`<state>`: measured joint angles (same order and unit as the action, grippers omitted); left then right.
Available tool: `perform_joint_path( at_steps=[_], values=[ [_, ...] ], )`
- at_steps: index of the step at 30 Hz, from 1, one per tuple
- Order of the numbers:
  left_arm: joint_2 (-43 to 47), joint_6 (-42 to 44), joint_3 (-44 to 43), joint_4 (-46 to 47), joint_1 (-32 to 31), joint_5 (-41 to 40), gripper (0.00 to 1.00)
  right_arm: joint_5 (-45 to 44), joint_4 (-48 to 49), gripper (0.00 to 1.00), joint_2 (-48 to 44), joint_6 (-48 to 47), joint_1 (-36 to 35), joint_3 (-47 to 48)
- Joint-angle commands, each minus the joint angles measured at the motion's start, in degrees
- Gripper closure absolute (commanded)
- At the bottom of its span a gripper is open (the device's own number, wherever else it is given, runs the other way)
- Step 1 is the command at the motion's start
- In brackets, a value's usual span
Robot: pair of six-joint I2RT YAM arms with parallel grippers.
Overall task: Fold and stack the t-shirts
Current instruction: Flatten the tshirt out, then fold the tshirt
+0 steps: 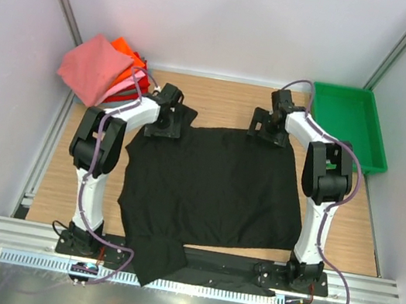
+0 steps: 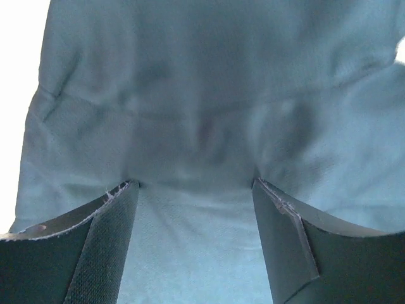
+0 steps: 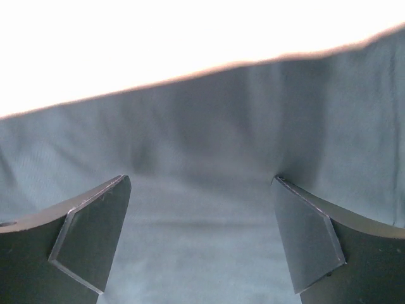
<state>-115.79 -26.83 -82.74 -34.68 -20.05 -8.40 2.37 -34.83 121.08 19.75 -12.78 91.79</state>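
Black t-shirt [image 1: 208,188] under left claw [image 1: 169,122] and right claw [image 1: 264,128], both released; folded shirts [image 1: 96,68] far-left, green tray [image 1: 346,124] far-right.

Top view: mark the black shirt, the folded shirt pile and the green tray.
black shirt [image 1: 213,181]: top external view, middle of its body.
shirt pile [image 1: 92,68]: top external view, on the salmon-pink shirt lying uppermost.
green tray [image 1: 347,122]: top external view, on its bare floor.

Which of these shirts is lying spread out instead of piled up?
The black t-shirt, spread over the middle of the table; the pink, orange and red shirts sit piled at its far left corner.
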Motion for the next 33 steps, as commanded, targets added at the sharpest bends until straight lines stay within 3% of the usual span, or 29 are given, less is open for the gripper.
perform_joint_path(
  at_steps=[1, 6, 15, 20, 23, 24, 28, 29, 30, 31, 33],
  values=[
    [-3.91, -0.68, -5.58, 1.19, 0.37, -0.65, 0.27, -2.11, 0.11, 0.0, 3.9, -0.15, 1.44, 3.91],
    [-8.83, 1.25, -12.61, -0.39, 0.45, -2.4, 0.27, -3.7, -0.15, 0.0, 8.29, 0.29, 2.75, 7.0],
    [-16.66, 3.89, -28.51, -7.06, 1.6, -3.02, 0.28, -3.08, -5.06, 0.01, 15.77, -0.06, 3.11, 22.27],
    [-11.6, 4.59, -36.35, -14.97, 0.99, -3.72, 0.27, -3.16, -9.2, 0.0, 12.54, 0.03, 3.02, 25.73],
    [-4.12, 4.59, -31.27, -16.74, -0.59, -6.53, 0.25, -3.77, -9.29, 0.0, 7.27, 0.03, 2.49, 22.39],
    [2.08, 4.59, -28.99, -17.17, -2.08, -7.49, 0.25, -4.3, -9.81, 0.0, 3.42, -0.41, 2.23, 20.47],
    [19.15, 1.0, -13.8, -19.63, -6.13, -11.63, 0.23, -6.94, -11.05, 0.0, -8.99, -1.03, 0.12, 12.47],
    [22.76, -2.4, -6.28, -19.64, -7.79, -11.46, 0.23, -7.29, -10.96, 0.0, -11.63, -0.85, -0.75, 10.01],
    [30.54, -4.18, -2.29, -19.29, -8.94, -11.11, 0.23, -7.47, -10.44, 0.0, -17.57, -0.59, -1.28, 4.51],
    [34.19, -6.37, 5.32, -19.38, -10.26, -10.85, 0.24, -7.73, -9.91, 0.0, -20.41, 0.37, -1.72, 1.41],
    [41.74, -12.52, 12.57, -19.73, -14.65, -9.88, 0.29, -9.21, -8.5, 0.0, -26.65, 1.6, -3.57, -7.88]
  ],
)
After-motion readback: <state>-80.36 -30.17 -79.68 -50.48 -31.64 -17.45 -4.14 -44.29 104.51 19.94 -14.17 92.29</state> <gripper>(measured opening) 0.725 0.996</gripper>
